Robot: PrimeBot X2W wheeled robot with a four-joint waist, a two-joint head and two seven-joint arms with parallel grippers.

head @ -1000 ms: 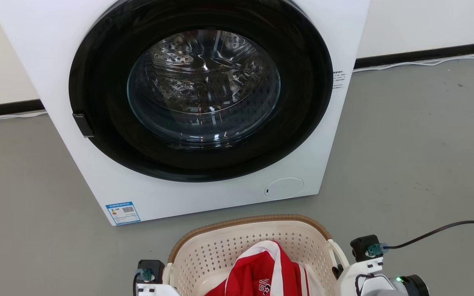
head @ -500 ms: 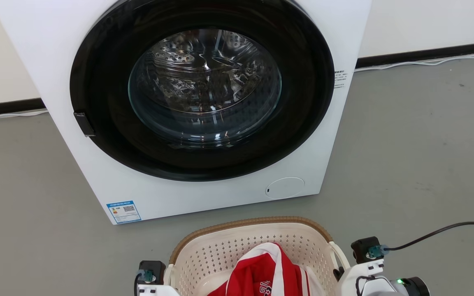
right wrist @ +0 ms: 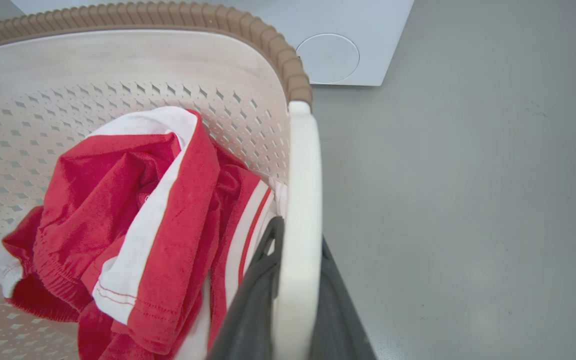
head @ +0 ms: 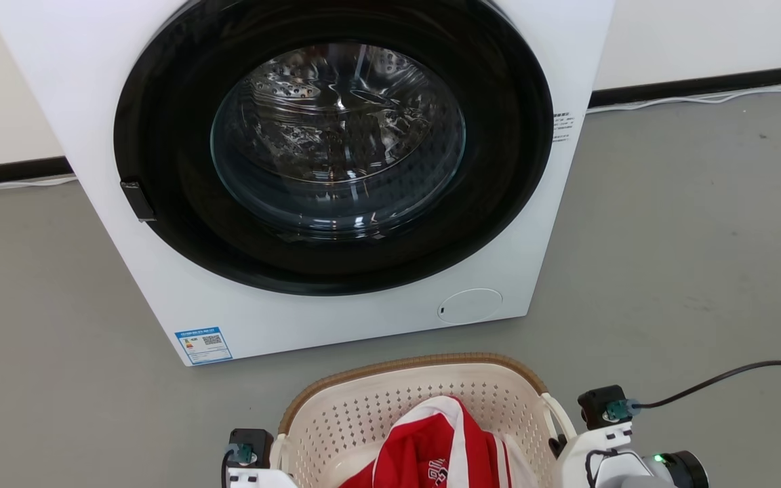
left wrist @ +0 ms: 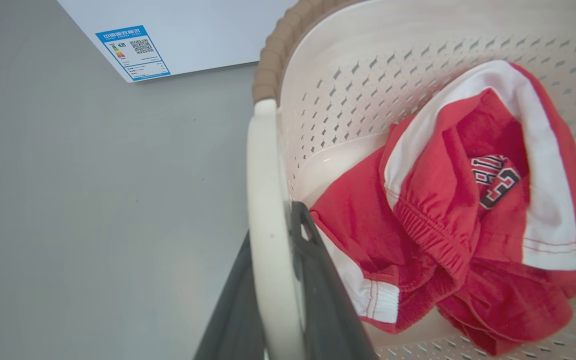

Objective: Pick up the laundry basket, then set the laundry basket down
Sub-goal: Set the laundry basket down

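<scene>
The left gripper (left wrist: 273,235) is clamped across the left loop handle (left wrist: 263,165) of the laundry basket (head: 411,360). The right gripper (right wrist: 300,240) is clamped likewise on the right loop handle (right wrist: 303,165). The basket sits low between the two arms, just in front of the washing machine (head: 160,305); whether its base is clear of the floor (head: 668,237) cannot be determined. Risks, as judged: each handle is smooth, narrow and pinched at one spot, so uneven travel of the arms could tilt the basket or let a handle slide through the fingers. Forward drift could knock the brown rim against the machine. Contents: one crumpled red-and-white garment (left wrist: 443,215), lying well below the rim. The machine's drum (head: 336,135), behind its closed glass door, shows bare metal.
</scene>
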